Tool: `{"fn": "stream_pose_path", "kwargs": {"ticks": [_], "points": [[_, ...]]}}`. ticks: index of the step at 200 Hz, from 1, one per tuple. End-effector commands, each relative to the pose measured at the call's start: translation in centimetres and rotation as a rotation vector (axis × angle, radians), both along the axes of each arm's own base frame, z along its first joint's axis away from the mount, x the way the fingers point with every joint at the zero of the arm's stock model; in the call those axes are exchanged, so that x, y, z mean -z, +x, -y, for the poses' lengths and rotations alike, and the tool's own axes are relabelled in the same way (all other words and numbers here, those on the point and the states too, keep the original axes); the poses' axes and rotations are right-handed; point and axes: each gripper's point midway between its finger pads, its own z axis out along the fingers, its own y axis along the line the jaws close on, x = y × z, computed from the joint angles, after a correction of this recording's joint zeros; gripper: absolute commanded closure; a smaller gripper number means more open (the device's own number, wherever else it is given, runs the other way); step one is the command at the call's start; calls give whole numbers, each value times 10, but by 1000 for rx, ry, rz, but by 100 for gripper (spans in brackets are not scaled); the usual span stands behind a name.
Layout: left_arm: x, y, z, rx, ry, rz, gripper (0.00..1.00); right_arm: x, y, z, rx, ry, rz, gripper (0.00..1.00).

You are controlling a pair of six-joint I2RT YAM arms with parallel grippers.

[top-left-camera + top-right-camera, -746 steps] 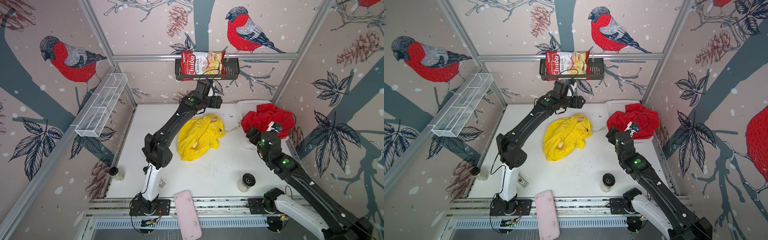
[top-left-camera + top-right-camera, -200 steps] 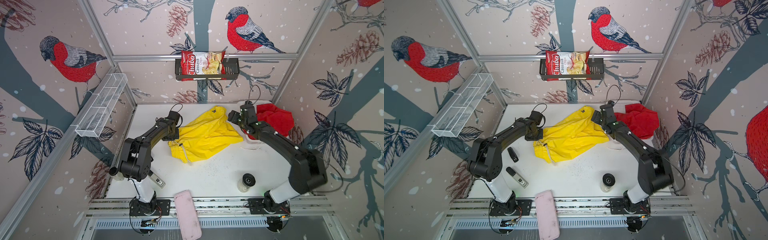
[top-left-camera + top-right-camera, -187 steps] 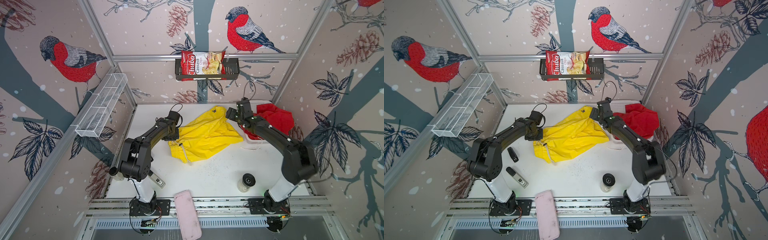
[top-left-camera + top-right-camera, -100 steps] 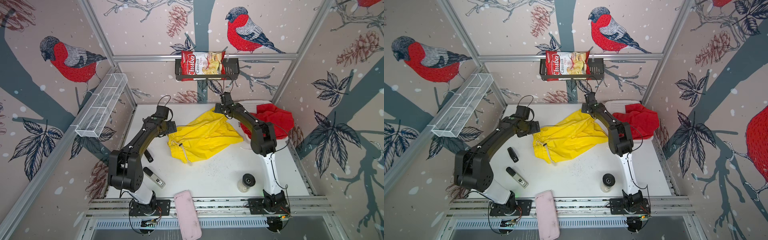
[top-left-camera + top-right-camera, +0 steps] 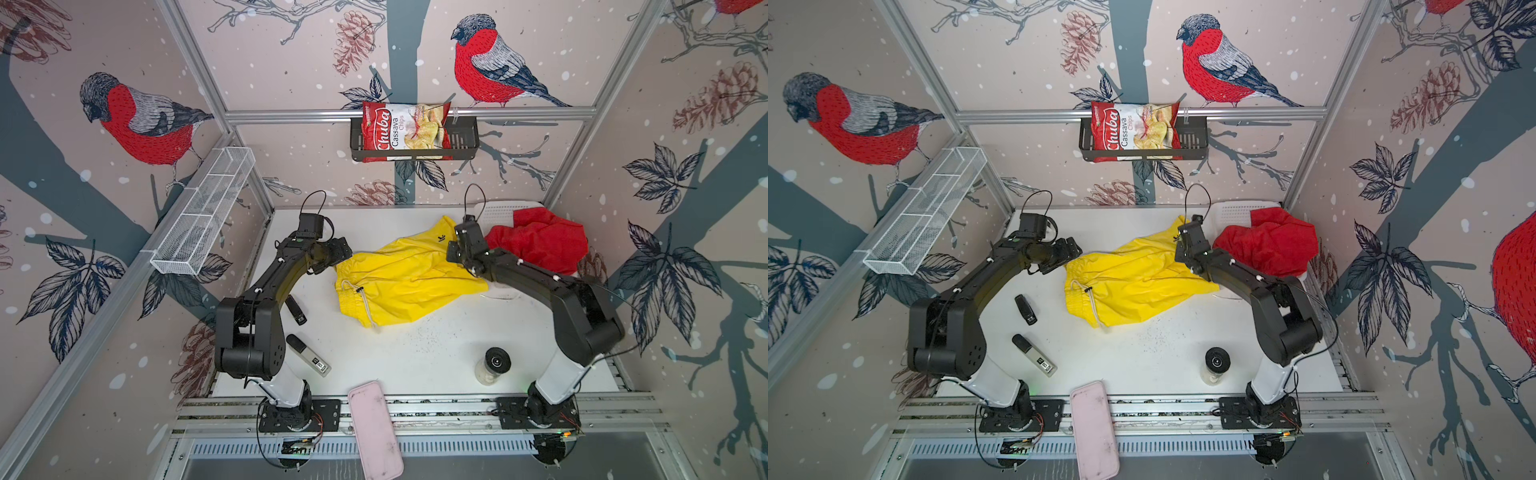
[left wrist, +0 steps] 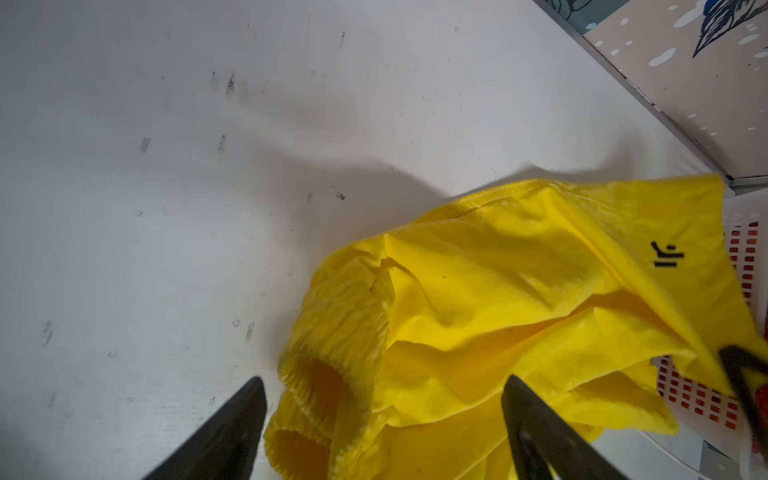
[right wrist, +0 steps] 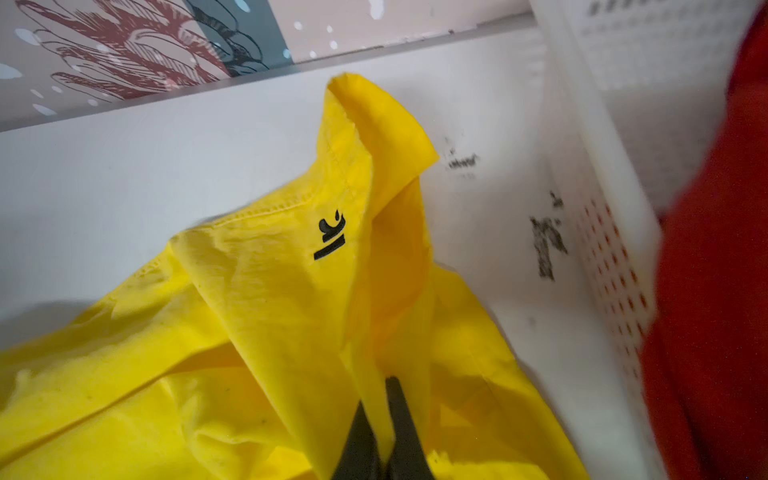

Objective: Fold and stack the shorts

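Observation:
The yellow shorts (image 5: 407, 278) (image 5: 1133, 282) lie spread on the white table, waistband and drawstring to the left, the leg with the small dark logo (image 7: 330, 235) toward the back. My left gripper (image 5: 345, 253) (image 6: 382, 382) is open at the gathered waistband (image 6: 332, 353), one finger on each side of it. My right gripper (image 5: 453, 245) (image 7: 380, 399) is shut on a raised fold of the yellow shorts below the logo. The red shorts (image 5: 540, 241) (image 7: 715, 270) sit crumpled in a white basket (image 5: 498, 210) at the back right.
Near the front right stands a jar with a black lid (image 5: 494, 363). A pink case (image 5: 376, 428) lies on the front rail. A small black item (image 5: 296, 309) and a grey-and-black stick (image 5: 309, 357) lie front left. A chips bag (image 5: 405, 131) hangs on the back wall.
My left gripper has let go of the waistband and opened. My right gripper swung toward the back wall, returned to the logo leg and closed on the yellow fabric.

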Motion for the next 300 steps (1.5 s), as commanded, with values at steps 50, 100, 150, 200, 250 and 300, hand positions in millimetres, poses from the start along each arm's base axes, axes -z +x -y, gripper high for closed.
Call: {"fn": "stream_pose_path", "kwargs": {"ticks": [50, 100, 150, 200, 250, 300], "points": [[15, 4, 12, 24, -81, -28, 11, 76, -120, 47, 172, 12, -177, 94], [-6, 5, -3, -31, -4, 3, 18, 11, -101, 54, 148, 12, -55, 38], [-39, 19, -15, -90, 44, 85, 12, -54, -63, 69, 136, 167, 52, 40], [-13, 26, -5, -96, 67, 36, 12, -3, -46, 55, 116, 143, -122, 37], [-5, 38, 9, -76, 69, 17, 12, 29, -12, 54, 167, 125, -150, 37], [7, 47, 19, -59, 57, -11, 20, 56, 18, 50, 189, 89, -185, 32]]}}
